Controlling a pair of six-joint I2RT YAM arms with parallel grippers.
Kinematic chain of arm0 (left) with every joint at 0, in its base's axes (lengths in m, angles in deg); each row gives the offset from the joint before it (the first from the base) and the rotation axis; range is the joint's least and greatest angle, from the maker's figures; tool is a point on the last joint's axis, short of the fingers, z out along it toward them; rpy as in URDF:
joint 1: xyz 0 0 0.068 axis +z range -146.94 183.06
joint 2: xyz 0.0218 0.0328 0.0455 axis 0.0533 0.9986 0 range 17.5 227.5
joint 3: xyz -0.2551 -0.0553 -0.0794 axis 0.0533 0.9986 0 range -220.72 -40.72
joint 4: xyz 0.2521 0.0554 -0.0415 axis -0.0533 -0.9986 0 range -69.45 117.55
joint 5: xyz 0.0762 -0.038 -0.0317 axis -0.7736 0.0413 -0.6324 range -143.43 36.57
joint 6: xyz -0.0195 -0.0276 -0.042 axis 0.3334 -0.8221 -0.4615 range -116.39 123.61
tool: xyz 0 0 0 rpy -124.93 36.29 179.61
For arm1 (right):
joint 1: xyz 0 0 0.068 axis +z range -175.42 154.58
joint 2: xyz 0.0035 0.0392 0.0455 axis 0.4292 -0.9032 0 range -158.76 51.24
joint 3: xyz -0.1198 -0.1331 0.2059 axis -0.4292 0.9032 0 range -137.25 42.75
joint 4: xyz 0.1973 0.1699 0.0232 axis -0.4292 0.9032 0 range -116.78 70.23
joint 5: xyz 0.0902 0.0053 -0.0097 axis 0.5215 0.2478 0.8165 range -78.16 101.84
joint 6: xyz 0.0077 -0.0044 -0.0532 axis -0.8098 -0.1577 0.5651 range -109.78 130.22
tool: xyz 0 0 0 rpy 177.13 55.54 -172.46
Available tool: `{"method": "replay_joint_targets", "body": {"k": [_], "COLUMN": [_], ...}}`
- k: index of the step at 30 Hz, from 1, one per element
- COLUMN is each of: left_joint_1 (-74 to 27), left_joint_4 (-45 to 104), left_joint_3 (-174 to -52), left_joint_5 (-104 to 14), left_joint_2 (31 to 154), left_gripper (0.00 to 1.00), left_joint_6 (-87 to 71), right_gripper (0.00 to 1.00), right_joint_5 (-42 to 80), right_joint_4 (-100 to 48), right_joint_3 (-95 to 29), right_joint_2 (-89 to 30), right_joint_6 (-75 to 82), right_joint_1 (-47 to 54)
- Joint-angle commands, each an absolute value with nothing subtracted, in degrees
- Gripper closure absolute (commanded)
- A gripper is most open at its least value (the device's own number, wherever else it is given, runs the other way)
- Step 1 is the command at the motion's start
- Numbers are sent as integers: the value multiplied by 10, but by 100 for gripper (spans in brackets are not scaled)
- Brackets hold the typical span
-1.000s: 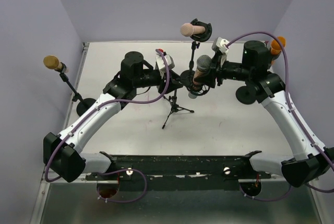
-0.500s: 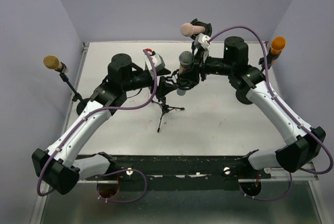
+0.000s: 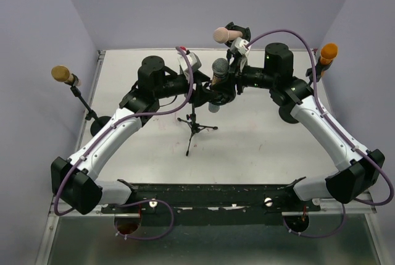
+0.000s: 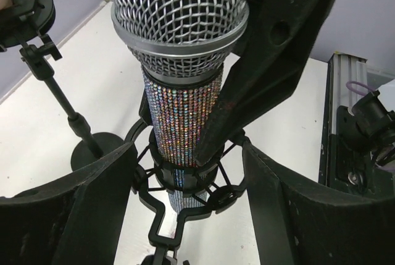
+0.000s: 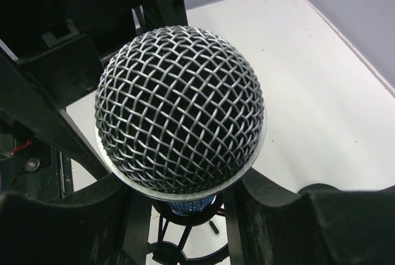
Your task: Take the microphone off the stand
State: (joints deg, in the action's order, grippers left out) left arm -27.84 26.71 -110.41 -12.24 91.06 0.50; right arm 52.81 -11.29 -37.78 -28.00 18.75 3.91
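The microphone (image 3: 220, 67) has a silver mesh head (image 5: 179, 104) and a glittery body (image 4: 182, 117). It stands upright in a black shock mount (image 4: 185, 185) atop the small tripod stand (image 3: 193, 128) mid-table. My right gripper (image 3: 223, 84) comes in from the right and is shut on the body just under the head; in the right wrist view its fingers (image 5: 265, 215) flank the body. My left gripper (image 3: 207, 95) reaches in from the left and is open. Its fingers (image 4: 74, 215) stand on either side of the shock mount, close to its ring.
A tan foam-topped mic (image 3: 62, 73) on a round-base stand (image 3: 102, 126) stands at the left wall. A pink mic (image 3: 222, 33) is at the back and an orange one (image 3: 327, 52) at the right, with a round base (image 3: 290, 112) under my right arm.
The microphone, its stand and the right gripper have shifted left, the left gripper slightly back. The left gripper's jaws have spread wider; the right grip looks unchanged.
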Motion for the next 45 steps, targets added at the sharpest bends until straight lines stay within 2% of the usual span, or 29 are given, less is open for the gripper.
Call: {"method": "replay_joint_targets", "body": {"k": [1, 10, 23, 26, 31, 39, 45], "left_joint_1": [-286, -305, -308, -308, -307, -306, -308], "left_joint_4": [287, 246, 225, 238, 272, 272, 273], "left_joint_3": [-1124, -1087, -1090, -1095, -1131, -1217, -1244], "left_joint_5": [-111, -139, -163, -157, -158, -137, -152], "left_joint_2": [931, 935, 958, 947, 915, 904, 928], "left_gripper": [23, 24, 31, 27, 9, 5, 6], "left_joint_6": [14, 113, 130, 116, 54, 15, -23], "right_gripper": [96, 98, 99, 99, 99, 99, 99], "right_joint_5": [504, 492, 461, 431, 429, 501, 595], "right_joint_4": [-124, -132, -103, -99, -84, -95, -126], "right_joint_3": [-396, -417, -577, -624, -636, -611, -589], "right_joint_2": [-272, -268, -297, -302, -302, -300, -294], "right_joint_6": [172, 151, 142, 144, 147, 137, 158], "right_joint_1": [43, 43, 43, 43, 42, 42, 42]}}
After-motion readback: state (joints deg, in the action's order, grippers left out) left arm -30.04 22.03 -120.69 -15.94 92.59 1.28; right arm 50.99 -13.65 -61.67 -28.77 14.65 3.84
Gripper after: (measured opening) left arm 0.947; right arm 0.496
